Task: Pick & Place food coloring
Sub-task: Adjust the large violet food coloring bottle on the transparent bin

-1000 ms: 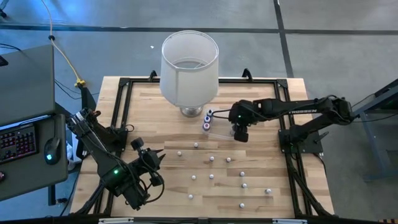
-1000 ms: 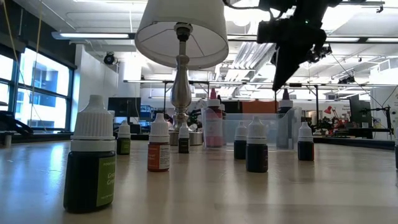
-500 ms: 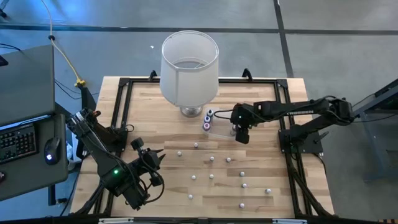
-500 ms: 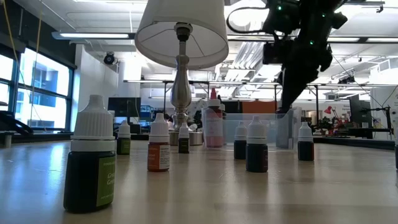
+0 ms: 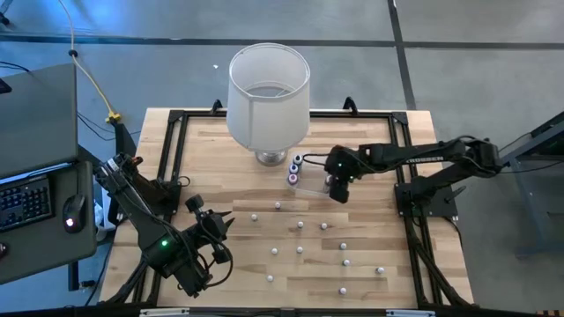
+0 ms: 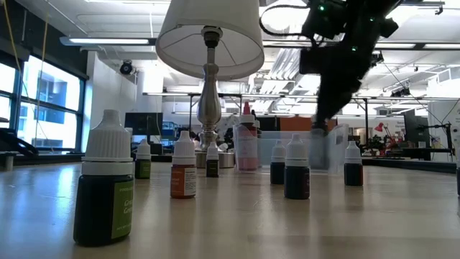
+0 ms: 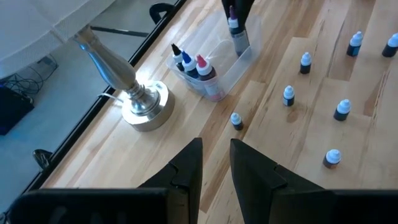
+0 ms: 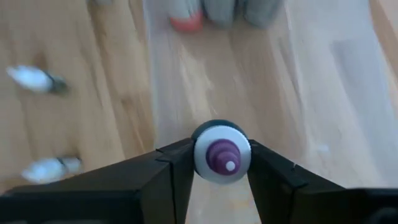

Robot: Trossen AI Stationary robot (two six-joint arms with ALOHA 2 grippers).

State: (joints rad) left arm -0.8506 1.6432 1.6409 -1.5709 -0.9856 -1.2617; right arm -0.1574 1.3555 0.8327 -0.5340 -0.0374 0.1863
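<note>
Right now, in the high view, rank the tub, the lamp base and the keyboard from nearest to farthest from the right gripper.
1. Tub: directly under the right gripper.
2. Lamp base: just beyond the tub, toward the table's rear.
3. Keyboard: off the table, far left.

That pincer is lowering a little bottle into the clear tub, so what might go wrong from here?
The right pincer grips the bottle only at its cap, so it might slip or swing and land tilted. The clear tub already holds three bottles at its other end; a toppling bottle might knock them. The tub looks light, so a nudge could shift it. The left pincer waits far off.
</note>
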